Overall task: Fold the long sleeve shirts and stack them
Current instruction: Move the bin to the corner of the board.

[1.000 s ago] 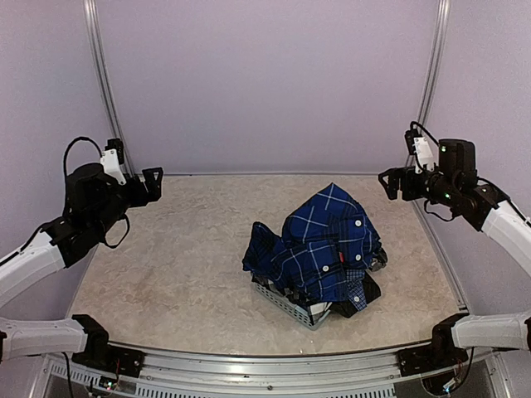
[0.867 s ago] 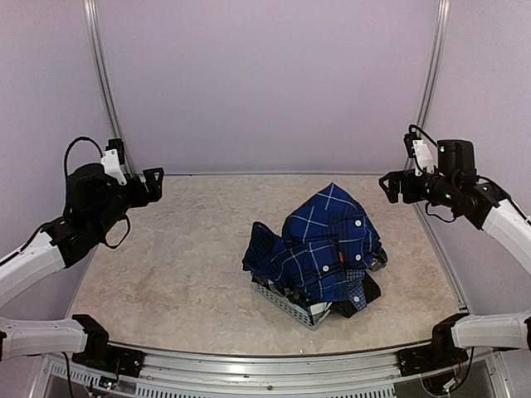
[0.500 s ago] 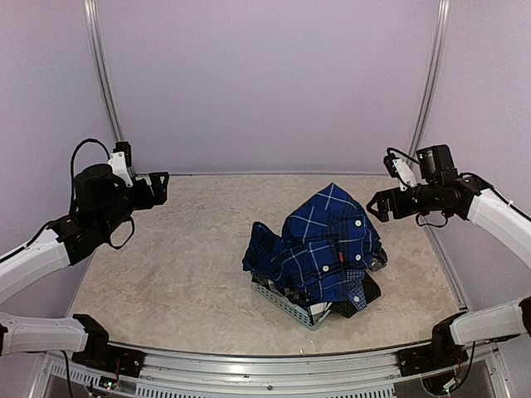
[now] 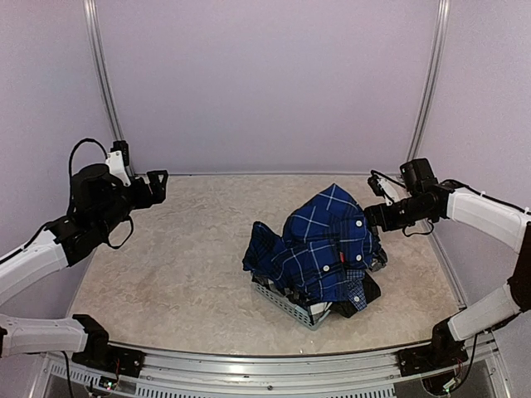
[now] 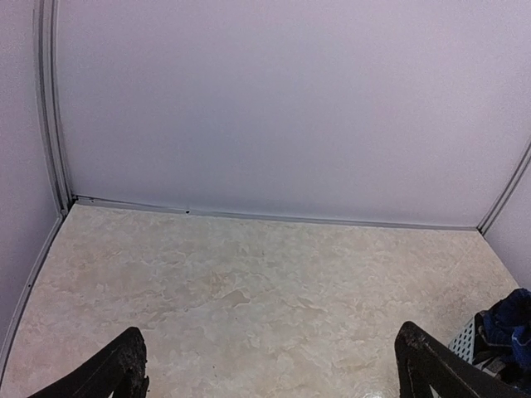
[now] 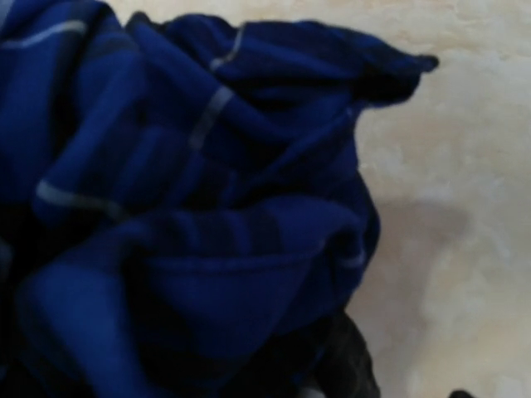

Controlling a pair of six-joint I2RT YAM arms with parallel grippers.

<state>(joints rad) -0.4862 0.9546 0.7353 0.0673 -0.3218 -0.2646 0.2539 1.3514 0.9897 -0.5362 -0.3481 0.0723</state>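
The navy blue shirt (image 4: 319, 240) with white grid lines and white buttons lies crumpled in a heap over the basket. Dark cloth (image 4: 365, 290) sticks out under it at the lower right; I cannot tell whether it is the checked shirt. My right gripper (image 4: 370, 215) is low at the heap's upper right edge, jaws open, holding nothing. In the right wrist view the navy shirt (image 6: 191, 207) fills the left and middle of the frame, blurred, with bare tabletop at the right, and my fingers are almost out of view. My left gripper (image 4: 158, 177) is open and empty, high at the far left, and its fingers (image 5: 124, 369) stand wide apart.
A small grey-blue mesh basket (image 4: 282, 300) sits under the heap, right of centre; its corner shows in the left wrist view (image 5: 465, 336). The marbled tabletop (image 4: 166, 257) is walled by lilac panels with metal rails at the back corners.
My right arm has swung down and to the left, from high at the right wall to the shirt heap's upper right edge. My left gripper has stayed almost where it was.
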